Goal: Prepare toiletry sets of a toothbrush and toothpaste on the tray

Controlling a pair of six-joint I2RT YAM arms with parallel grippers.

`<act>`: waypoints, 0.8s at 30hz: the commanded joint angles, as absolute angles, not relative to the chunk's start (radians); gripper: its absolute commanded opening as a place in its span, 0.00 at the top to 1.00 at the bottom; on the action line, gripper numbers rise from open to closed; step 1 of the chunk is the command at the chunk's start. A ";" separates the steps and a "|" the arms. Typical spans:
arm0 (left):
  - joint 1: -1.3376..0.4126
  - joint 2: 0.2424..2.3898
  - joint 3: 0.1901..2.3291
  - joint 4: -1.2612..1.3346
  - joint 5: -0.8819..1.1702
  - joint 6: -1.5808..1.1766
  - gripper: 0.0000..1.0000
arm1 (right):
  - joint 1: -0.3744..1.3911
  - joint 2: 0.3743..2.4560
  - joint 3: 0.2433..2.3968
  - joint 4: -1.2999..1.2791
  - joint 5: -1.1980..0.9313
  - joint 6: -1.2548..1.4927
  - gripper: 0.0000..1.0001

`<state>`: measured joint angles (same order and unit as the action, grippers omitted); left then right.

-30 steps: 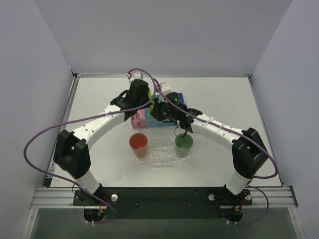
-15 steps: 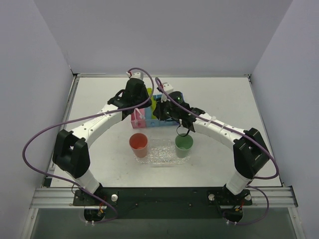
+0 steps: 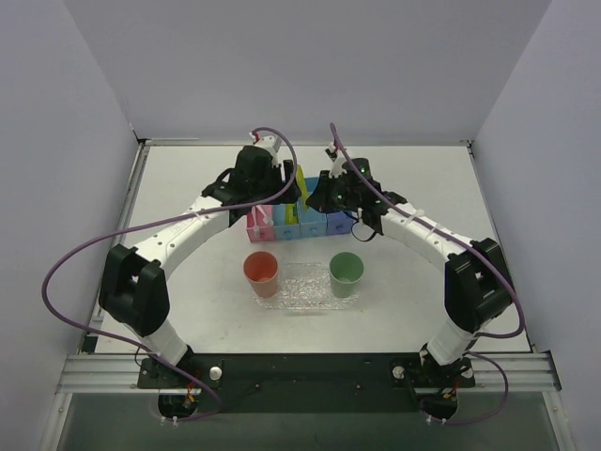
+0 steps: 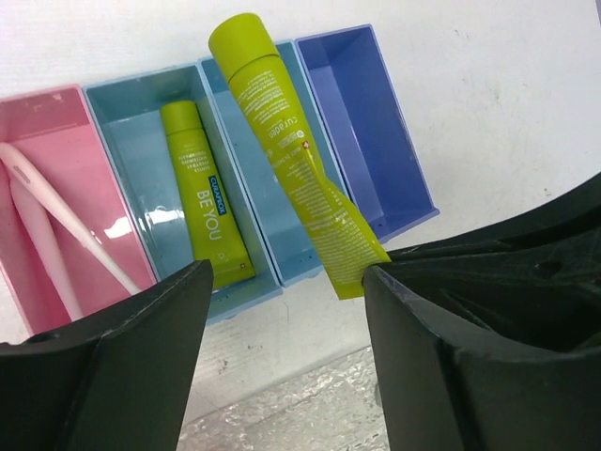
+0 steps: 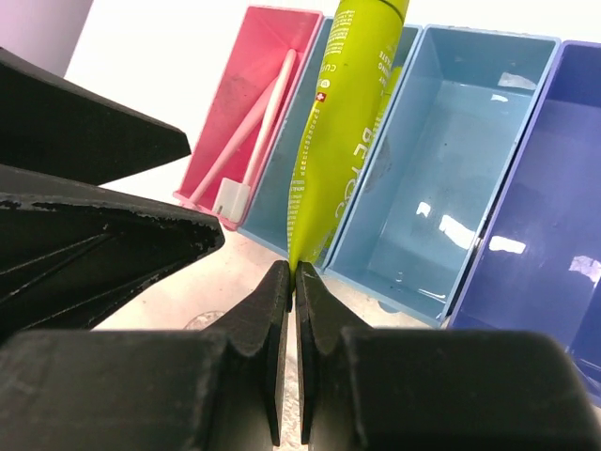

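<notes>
A toothpaste (image 5: 343, 113) hangs tilted above the blue bins (image 4: 376, 122), its flat end clamped in the right end effector (image 5: 294, 274). The left end effector (image 4: 286, 287) is alongside, fingers apart. A 2nd toothpaste (image 4: 205, 211) lies in a blue bin; toothbrushes (image 4: 66, 225) lie in the pink bin (image 4: 56, 113). The tray (image 3: 302, 282) sits on the tabletop (image 3: 423, 169) w/ an orange cup (image 3: 261, 269) & a green cup (image 3: 346, 269).

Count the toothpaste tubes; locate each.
2. One toothpaste tube lies in the blue bin beside the pink bin; the right end effector pinches the second tube. More may be hidden.
</notes>
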<state>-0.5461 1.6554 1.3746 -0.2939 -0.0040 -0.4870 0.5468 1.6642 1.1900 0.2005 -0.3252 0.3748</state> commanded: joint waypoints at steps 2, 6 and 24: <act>-0.511 1.583 1.382 -0.184 0.061 -0.419 0.15 | 0.511 1.634 1.262 0.287 -0.472 0.451 1.00; -0.492 1.568 1.381 -0.176 0.064 -0.396 0.13 | 0.494 1.641 1.281 0.285 -0.515 0.474 1.00; -0.443 1.490 1.298 -0.063 0.064 -0.065 0.10 | 0.423 1.602 1.345 0.284 -0.643 0.656 1.00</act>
